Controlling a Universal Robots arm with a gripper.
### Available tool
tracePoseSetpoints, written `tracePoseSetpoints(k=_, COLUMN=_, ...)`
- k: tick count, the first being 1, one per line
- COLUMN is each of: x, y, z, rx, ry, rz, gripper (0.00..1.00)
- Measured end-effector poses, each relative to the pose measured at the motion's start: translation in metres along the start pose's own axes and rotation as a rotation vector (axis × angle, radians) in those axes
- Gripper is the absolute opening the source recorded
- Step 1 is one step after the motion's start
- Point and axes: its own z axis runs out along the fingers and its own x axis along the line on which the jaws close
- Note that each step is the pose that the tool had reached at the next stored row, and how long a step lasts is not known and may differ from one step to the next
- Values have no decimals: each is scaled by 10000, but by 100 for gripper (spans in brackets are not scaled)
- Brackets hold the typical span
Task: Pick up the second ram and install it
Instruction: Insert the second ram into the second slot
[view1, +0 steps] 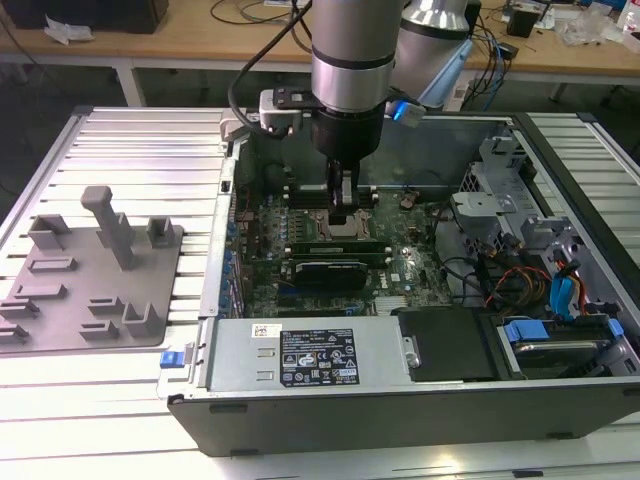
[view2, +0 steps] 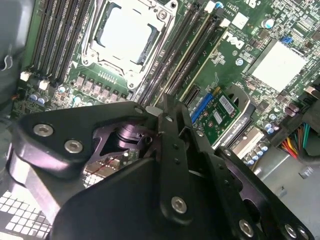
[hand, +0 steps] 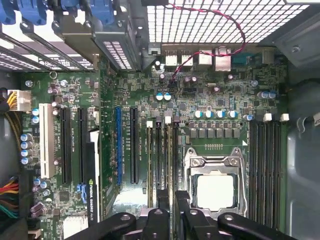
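Note:
My gripper (view1: 343, 214) reaches down into the open computer case, over the memory slots beside the silver processor socket (hand: 215, 191). In the first wrist view its two dark fingers (hand: 162, 202) hang over a thin green stick seen edge-on, the second ram (hand: 170, 160). The stick stands in a slot right next to the socket, and the gripper (hand: 171, 201) is shut above its top edge. In the second wrist view the same stick (view2: 196, 54) runs from a white clip down to my gripper (view2: 160, 108). Another green stick (hand: 149, 160) stands in a slot alongside.
A grey tray (view1: 60, 300) with upright posts lies on the slatted table at the exterior view's left. Inside the case are a black expansion card (view1: 320, 272), the power supply (view1: 300, 355), drive bays and a bundle of cables (view1: 520, 285) at the right.

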Motion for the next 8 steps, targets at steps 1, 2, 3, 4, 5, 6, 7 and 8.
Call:
tracePoseSetpoints(k=1, x=0, y=0, z=0, rx=1, ry=4, rz=-1, gripper=17)
tracePoseSetpoints(k=2, x=0, y=0, z=1, rx=1, ry=9, rz=0, gripper=8)
tracePoseSetpoints(k=3, x=0, y=0, z=0, rx=0, ry=14, rz=0, gripper=8)
tracePoseSetpoints(k=4, x=0, y=0, z=0, rx=0, ry=19, rz=-1, gripper=8)
tracePoseSetpoints(k=5, x=0, y=-1, z=0, rx=0, ry=24, rz=-1, gripper=8)
tracePoseSetpoints(k=6, x=-1, y=-22, z=1, rx=0, ry=25, rz=2, gripper=8)
tracePoseSetpoints(k=7, x=-1, y=-55, z=2, rx=1, ry=23, rz=0, gripper=8)
tracePoseSetpoints(k=8, x=-1, y=-96, z=4, rx=1, ry=23, rz=-1, gripper=8)
